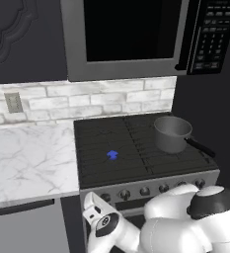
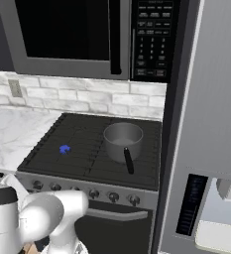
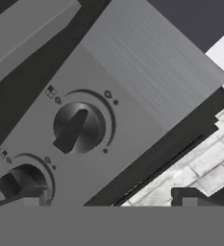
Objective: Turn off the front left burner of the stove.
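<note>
Your gripper [image 3: 108, 202] hangs open, empty; the knob [image 3: 79, 128] sits at eleven o'clock, its bar running one-to-seven.

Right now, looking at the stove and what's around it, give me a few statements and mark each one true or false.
1. A small blue flame burns at the front left burner. True.
2. The grey saucepan sits on the marble counter. False: it stands on the right side of the stove, on the grate.
3. A microwave hangs above the stove. True.
4. The saucepan's handle points toward the back wall. False: in the right base view it points toward the stove's front.
5. The hand view shows a dark knob on the steel front panel. True.
</note>
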Controlling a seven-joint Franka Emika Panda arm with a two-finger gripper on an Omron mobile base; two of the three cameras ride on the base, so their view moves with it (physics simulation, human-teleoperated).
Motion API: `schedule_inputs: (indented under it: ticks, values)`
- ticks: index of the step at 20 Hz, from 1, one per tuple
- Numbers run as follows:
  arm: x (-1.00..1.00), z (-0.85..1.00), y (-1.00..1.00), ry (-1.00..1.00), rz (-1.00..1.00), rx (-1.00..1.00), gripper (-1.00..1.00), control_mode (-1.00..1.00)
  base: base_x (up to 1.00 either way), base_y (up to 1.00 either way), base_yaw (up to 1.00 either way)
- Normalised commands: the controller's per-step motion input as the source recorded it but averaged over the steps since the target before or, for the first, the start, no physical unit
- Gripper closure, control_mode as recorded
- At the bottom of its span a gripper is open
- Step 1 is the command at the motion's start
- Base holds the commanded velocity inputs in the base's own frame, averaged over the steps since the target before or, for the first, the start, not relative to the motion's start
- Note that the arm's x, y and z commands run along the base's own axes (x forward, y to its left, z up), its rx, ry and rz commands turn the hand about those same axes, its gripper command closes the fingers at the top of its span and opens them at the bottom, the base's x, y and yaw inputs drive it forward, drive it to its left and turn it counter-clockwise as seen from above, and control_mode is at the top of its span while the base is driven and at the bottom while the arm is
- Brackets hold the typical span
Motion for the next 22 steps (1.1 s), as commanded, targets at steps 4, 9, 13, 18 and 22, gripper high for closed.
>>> schedule_inputs:
  ticks: [4,9,13,18,22]
  values:
    - [0.21,-0.15,0.00,-0.09,0.00,0.00,-1.00,-1.00,0.00,0.00,0.00]
    - [0.11,-0.18,0.00,-0.08,0.00,0.00,-1.00,-1.00,0.00,0.00,0.00]
    - [0.00,-0.23,0.00,-0.06,0.00,0.00,-1.00,-1.00,0.00,0.00,0.00]
    - [0.00,-0.21,0.00,-0.07,0.00,0.00,-1.00,-1.00,0.00,0.00,0.00]
    - [0.07,-0.08,0.00,-0.08,0.00,0.00,-1.00,-1.00,0.00,0.00,0.00]
